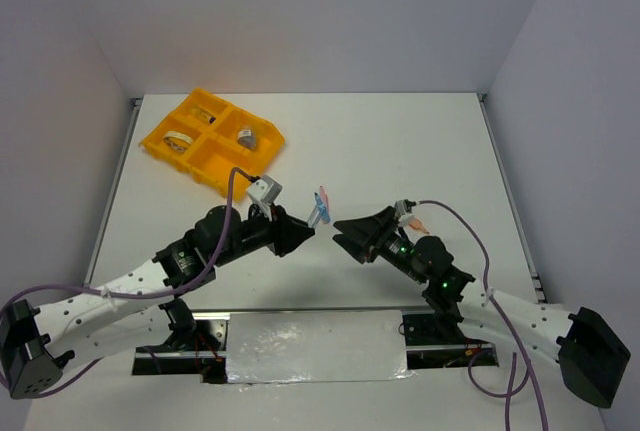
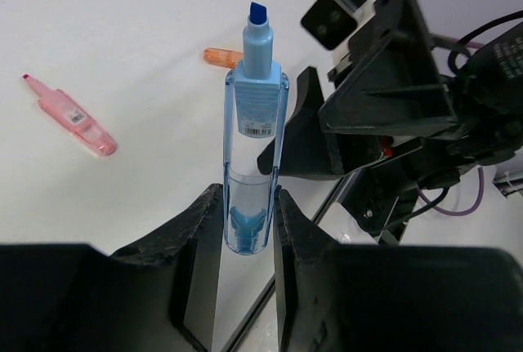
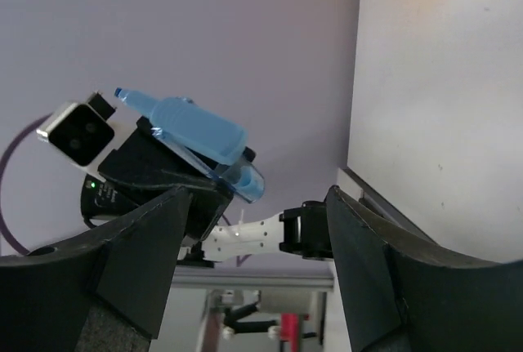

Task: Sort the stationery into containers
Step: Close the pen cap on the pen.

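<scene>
the light-blue marker with a clear barrel, a pale blue collar and a dark blue chisel tip [image 2: 256, 148] is clamped by its tail end between the pads of the left gripper [image 2: 248, 220], lifted clear of the white table [image 2: 122, 25]

its long axis runs across the jaws, tip pointing up; the right gripper's fingers stand wide apart with nothing between them

the white label on the collar is too small to read

on the table lie a pink piece [image 2: 73, 117] and an orange piece [image 2: 222, 56] half hidden behind the marker

the orange-yellow four-compartment plastic tray [image 1: 240, 113] sits at the far left, holding a beige tape ring [image 1: 179, 140] and a small grey-topped jar [image 1: 246, 137] in separate compartments
</scene>
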Robot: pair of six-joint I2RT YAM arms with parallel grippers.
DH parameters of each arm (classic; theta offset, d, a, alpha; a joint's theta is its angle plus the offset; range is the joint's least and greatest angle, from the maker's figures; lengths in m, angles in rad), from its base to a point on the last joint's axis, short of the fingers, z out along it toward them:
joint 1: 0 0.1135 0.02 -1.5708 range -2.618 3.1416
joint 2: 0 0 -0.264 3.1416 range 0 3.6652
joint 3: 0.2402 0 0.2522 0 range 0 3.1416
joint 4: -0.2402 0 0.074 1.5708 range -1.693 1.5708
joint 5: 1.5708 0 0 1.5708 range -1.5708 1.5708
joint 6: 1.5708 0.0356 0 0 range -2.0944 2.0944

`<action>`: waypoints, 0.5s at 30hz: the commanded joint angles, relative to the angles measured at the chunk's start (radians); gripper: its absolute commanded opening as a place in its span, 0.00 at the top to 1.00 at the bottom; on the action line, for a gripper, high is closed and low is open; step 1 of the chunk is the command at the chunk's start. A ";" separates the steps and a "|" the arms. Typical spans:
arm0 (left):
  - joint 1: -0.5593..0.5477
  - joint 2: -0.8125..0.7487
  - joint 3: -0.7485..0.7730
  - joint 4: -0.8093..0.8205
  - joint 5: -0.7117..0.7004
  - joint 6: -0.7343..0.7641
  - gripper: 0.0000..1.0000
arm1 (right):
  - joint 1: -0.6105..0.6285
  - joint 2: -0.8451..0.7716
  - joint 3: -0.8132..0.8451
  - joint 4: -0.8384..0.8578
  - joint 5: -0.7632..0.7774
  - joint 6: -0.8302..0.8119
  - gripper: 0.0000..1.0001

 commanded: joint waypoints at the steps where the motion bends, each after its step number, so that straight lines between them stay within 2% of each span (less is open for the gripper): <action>1: -0.004 -0.025 -0.024 0.131 0.054 -0.013 1.00 | 0.014 -0.032 -0.068 0.153 0.058 0.178 0.24; 9: -0.006 -0.031 -0.097 0.278 0.103 -0.014 1.00 | 0.023 -0.026 -0.051 0.268 0.063 0.273 0.25; 15: -0.006 -0.034 -0.113 0.320 0.116 -0.015 1.00 | 0.043 0.060 -0.040 0.392 0.060 0.327 0.25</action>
